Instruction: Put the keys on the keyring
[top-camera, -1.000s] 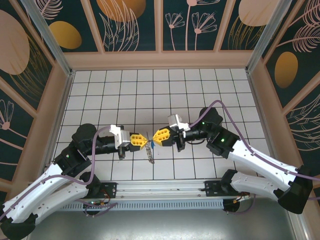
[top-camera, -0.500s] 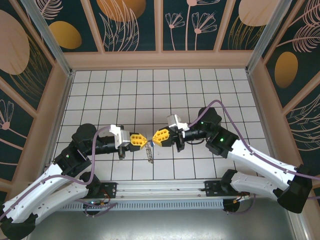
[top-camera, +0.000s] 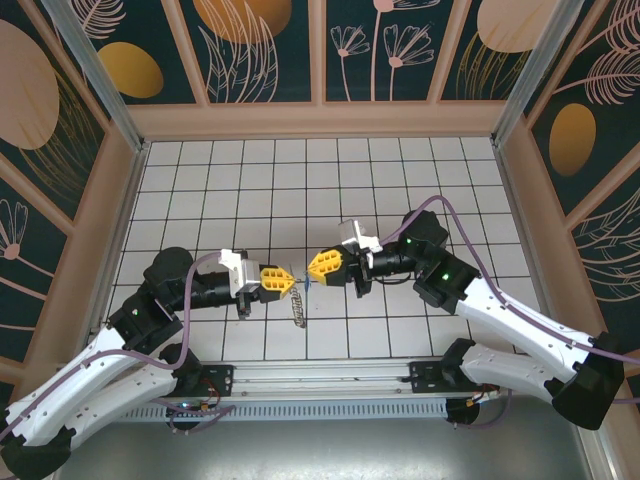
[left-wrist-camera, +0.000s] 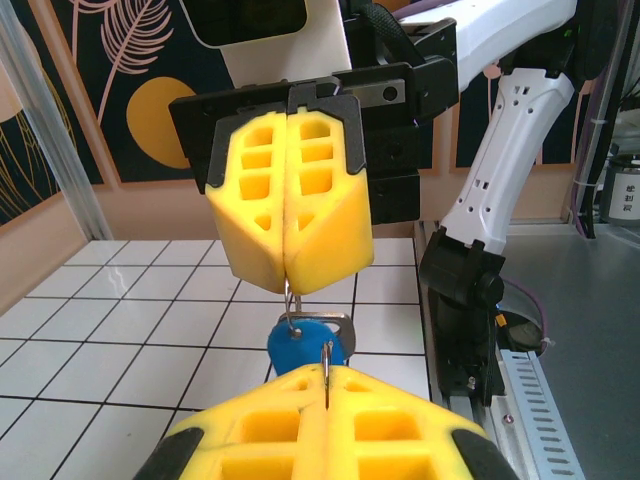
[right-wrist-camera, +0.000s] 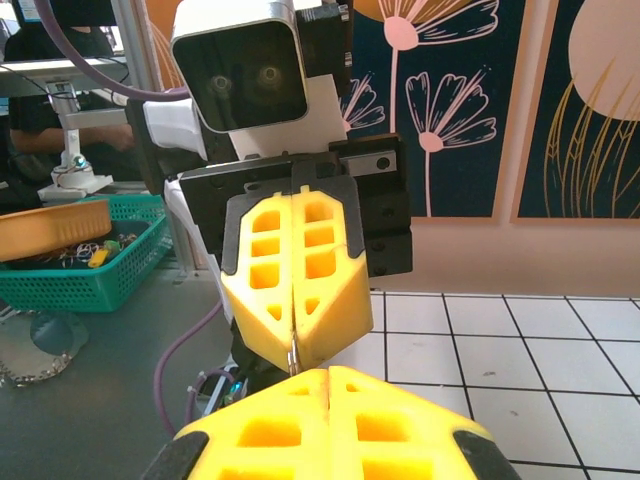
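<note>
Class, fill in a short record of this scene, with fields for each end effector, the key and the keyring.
Left end effector: shut, thin metal pinched between its fingers
Right end effector: shut, pinching a thin wire loop
Key: blue head, between the two facing tips
Keyring: just on the near side of the tips in the top view

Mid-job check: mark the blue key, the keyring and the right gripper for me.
blue key (left-wrist-camera: 303, 348): left wrist view, on its blue plastic head.
keyring (top-camera: 298, 313): top external view, on its loop near the fingertips.
right gripper (left-wrist-camera: 290, 283): left wrist view, between its shut yellow fingertips.
</note>
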